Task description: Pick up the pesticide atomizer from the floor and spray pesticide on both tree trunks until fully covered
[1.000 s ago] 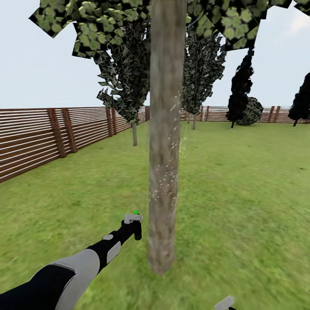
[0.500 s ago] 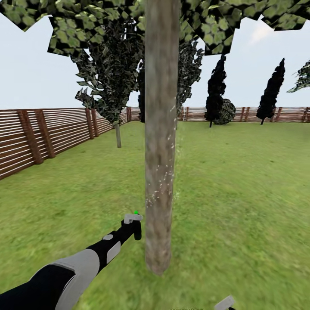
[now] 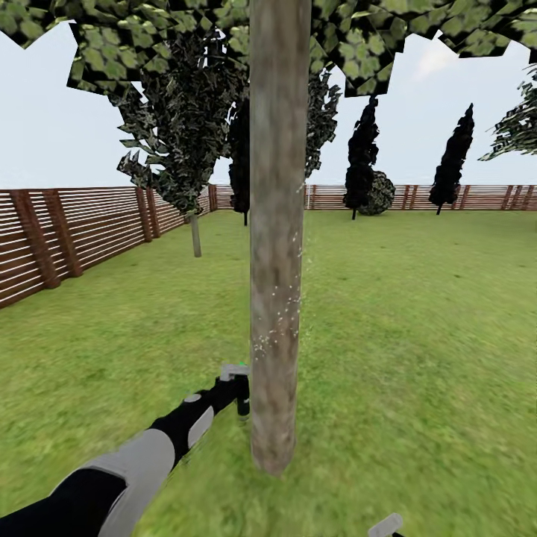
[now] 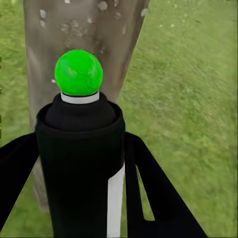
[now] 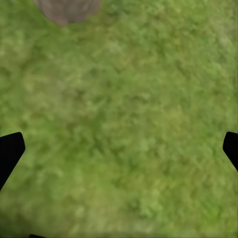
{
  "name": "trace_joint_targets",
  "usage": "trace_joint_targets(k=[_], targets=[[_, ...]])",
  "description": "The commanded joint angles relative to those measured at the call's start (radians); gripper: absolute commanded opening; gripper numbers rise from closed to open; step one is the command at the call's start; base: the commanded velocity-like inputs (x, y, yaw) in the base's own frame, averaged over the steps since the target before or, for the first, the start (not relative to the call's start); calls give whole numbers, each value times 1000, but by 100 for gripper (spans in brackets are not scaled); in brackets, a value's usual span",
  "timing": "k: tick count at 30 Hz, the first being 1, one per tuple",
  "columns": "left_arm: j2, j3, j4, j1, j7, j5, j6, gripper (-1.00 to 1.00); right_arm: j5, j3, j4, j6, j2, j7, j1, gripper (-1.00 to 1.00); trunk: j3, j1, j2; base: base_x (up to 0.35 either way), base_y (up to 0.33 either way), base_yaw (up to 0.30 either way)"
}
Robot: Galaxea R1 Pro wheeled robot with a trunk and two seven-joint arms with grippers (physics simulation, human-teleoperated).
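Looking straight down on lawn past the right gripper.

Blurred, mottled green grass across nearly the whole frame, lighter yellow-green patches mixed with darker ones. 2 black fingertips poking in from opposite edges at about the same height, spread wide apart with bare grass between them and nothing gripped. At one edge of the frame, a rounded grey-brown patch, the foot of the tree trunk, meeting the grass well clear of both fingertips. Bark detail too soft to make out; any white specks impossible to tell.
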Motion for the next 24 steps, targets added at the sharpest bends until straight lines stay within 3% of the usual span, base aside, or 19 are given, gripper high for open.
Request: trace_joint_targets(k=[1,3,4,6,9,13,15,18,21,24], targets=[[-1,-3,-45,1,25,-1,41,-100,0,0,0,0,0,0,0,100,0,0,0,0,0,0],[-2,-4,-249,1,73,0,253,-100,0,0,0,0,0,0,11,100,0,0,0,0,0,0],[-2,-4,-309,1,77,0,306,-100,0,0,0,0,0,0,13,100,0,0,0,0,0,0],[-3,-4,-374,1,78,1,352,-100,0,0,0,0,0,0,15,100,0,0,0,0,0,0],[-6,-1,-526,1,78,0,550,-100,0,0,0,0,0,0,16,100,0,0,0,0,0,0],[-5,52,-710,1,77,-1,754,-100,0,0,0,0,0,0,17,100,0,0,0,0,0,0],[-5,59,-784,1,78,-1,850,-100,0,0,0,0,0,0,17,100,0,0,0,0,0,0],[-5,101,-837,-4,78,-1,953,-100,0,0,0,0,0,0,17,100,0,0,0,0,0,0],[-5,112,-843,-58,77,-1,989,-100,0,1,0,0,0,0,20,100,0,0,0,0,0,0],[-6,114,-845,-127,78,0,1066,-100,0,1,0,1,0,0,22,100,0,0,0,0,0,0]])
